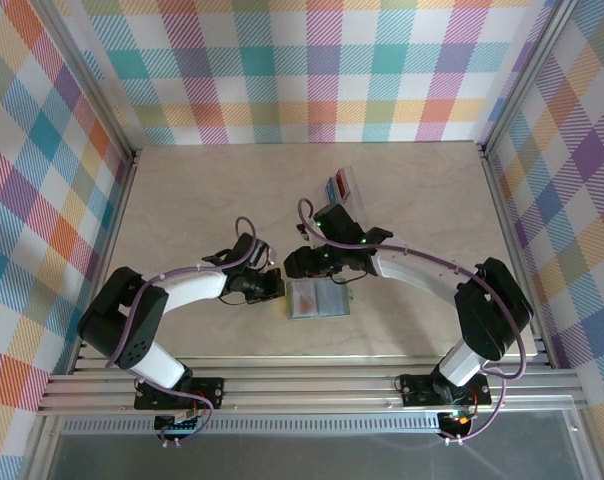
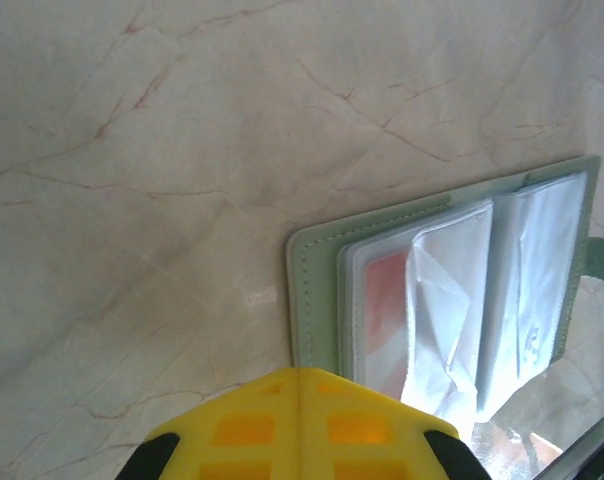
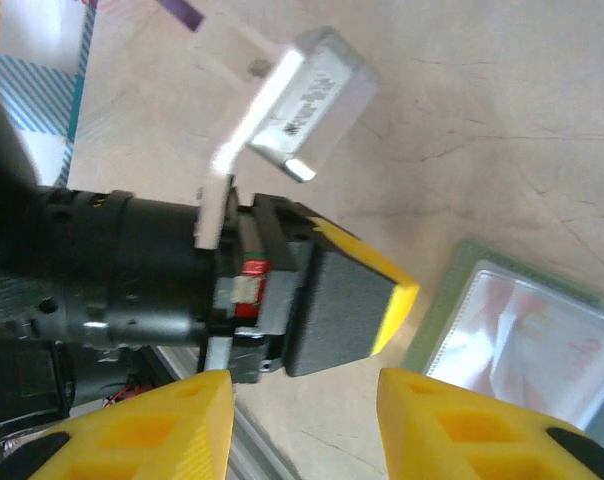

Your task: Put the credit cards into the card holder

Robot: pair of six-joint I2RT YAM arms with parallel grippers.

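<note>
The left gripper (image 2: pixel 298 388) sits at about 9 o'clock of the card holder (image 1: pixel 317 298). Its yellow fingers are pressed together with nothing visible between them, and the tips are just beside the holder's left edge; I cannot tell whether they touch it. The card holder lies open and flat on the table (image 1: pixel 202 200), near the middle of the near side, clear sleeves facing up. A reddish shape shows through the left sleeve (image 2: pixel 382 300). It is probably one of the credit cards already tucked in, though the plastic is too cloudy to be sure. The right-hand sleeves look pale and crumpled, apparently unfilled. The right gripper (image 3: pixel 302 405) hovers at about 11 o'clock of the holder, jaws partly apart and holding nothing, facing the left gripper at close range. At 1 o'clock of the holder stands a clear rack (image 1: pixel 350 192) with a red and a blue card (image 1: pixel 334 186) upright in it, so I judge the job roughly a third done, with those cards yet to be moved. Room is tight between the two grippers and between the right wrist and the rack. The table is open toward 3 o'clock, while the metal rail at 6 o'clock is close to the holder.
</note>
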